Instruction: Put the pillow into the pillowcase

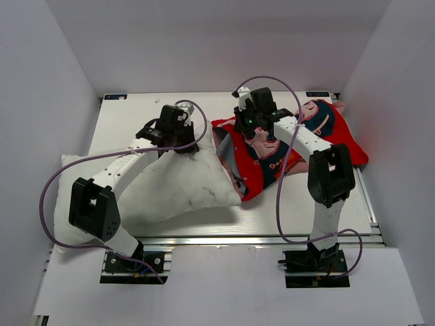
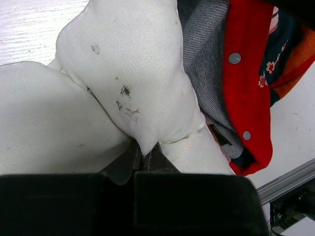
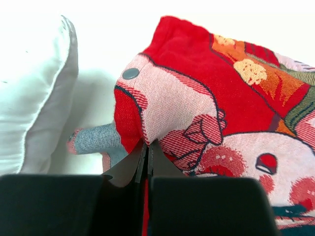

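The white pillow (image 1: 170, 187) lies on the left half of the table, its right end beside the mouth of the pillowcase (image 1: 285, 146). My left gripper (image 1: 178, 144) is shut on a pinched fold of the pillow (image 2: 133, 73) near its far right corner. The red pillowcase (image 3: 206, 103), printed with cartoon faces, lies crumpled at the back right. My right gripper (image 1: 262, 130) is shut on a fold of its fabric near the open edge, which carries a metal snap (image 3: 130, 73). A grey-pink inner layer (image 2: 206, 64) shows at the opening.
White walls enclose the table (image 1: 136, 115) on three sides. The aluminium rail (image 1: 238, 239) runs along the near edge. Purple cables (image 1: 285, 204) loop from both arms.
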`<state>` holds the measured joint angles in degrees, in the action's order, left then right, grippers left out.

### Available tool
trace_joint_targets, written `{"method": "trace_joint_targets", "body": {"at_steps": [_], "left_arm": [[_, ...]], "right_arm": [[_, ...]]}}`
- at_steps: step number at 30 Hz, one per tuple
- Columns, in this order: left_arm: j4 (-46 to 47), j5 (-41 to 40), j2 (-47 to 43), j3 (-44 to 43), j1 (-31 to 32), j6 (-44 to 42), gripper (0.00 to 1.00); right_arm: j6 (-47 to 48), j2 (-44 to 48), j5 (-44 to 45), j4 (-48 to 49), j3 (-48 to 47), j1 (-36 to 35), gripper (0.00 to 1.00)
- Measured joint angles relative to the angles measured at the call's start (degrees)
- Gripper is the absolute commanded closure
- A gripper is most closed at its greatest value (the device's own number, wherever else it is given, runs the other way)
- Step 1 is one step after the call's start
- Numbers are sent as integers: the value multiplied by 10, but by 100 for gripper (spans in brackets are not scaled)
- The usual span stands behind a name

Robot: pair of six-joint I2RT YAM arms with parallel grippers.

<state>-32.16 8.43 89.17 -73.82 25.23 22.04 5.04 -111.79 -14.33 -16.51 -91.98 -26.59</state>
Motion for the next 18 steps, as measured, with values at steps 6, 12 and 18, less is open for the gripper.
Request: {"method": "trace_joint_targets", "body": {"at_steps": [6, 12, 18], "left_arm": [[16, 12, 0, 19, 0, -1, 100], [30, 20, -1, 35, 0, 0, 100], [41, 30, -9, 49, 0, 1, 100]], "right_arm": [[-6, 0, -9, 0, 14, 3, 100], [0, -14, -22, -7, 28, 6, 85], [14, -39, -28, -33, 30, 7, 63]]}}
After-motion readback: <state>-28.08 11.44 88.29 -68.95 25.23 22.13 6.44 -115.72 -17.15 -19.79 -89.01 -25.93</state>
